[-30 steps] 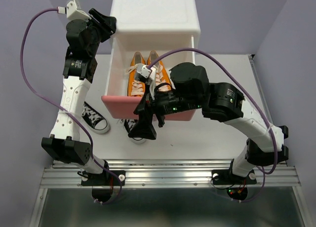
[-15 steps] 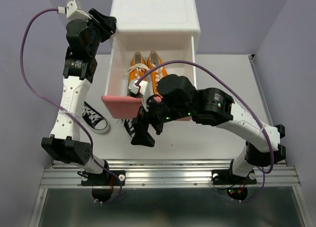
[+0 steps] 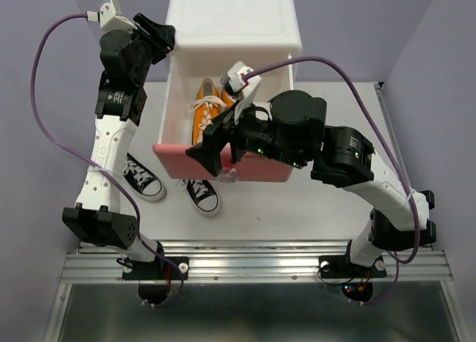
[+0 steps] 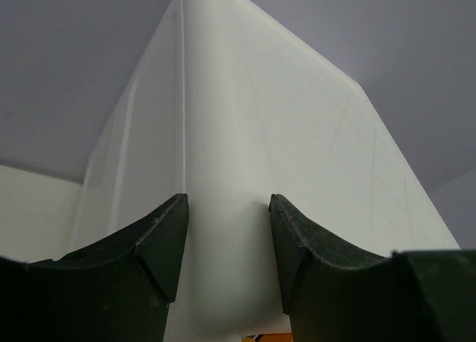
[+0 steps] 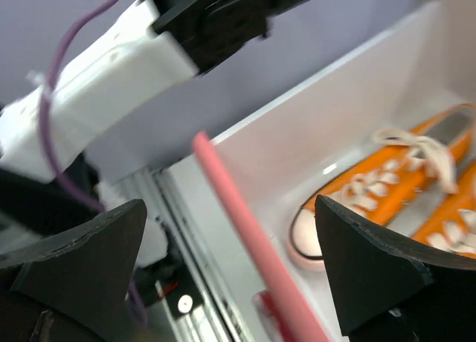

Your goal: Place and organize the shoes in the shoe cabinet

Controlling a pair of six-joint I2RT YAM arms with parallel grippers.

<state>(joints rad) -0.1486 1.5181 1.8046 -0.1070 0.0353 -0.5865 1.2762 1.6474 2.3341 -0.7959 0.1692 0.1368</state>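
The white shoe cabinet (image 3: 232,18) stands at the back with its darker pink drawer (image 3: 269,169) pulled open. The orange pair (image 3: 210,113) lies inside, toes toward the pink front, and also shows in the right wrist view (image 5: 372,197). Two black shoes lie on the table left of the drawer, one (image 3: 143,177) far left and one (image 3: 203,196) just before the drawer front. My right gripper (image 3: 210,150) (image 5: 230,208) is open and empty above the left part of the drawer front (image 5: 223,171). My left gripper (image 3: 160,37) (image 4: 227,208) is closed on the cabinet's upper left corner (image 4: 260,119).
A metal rail (image 3: 253,264) runs along the near table edge. Purple walls close in at the back and sides. The left arm (image 5: 111,82) and its purple cable (image 3: 37,97) stand left of the cabinet.
My right gripper has risen a little and shifted along the drawer front, empty. The nearer black shoe stays on the table. The left arm has not moved.
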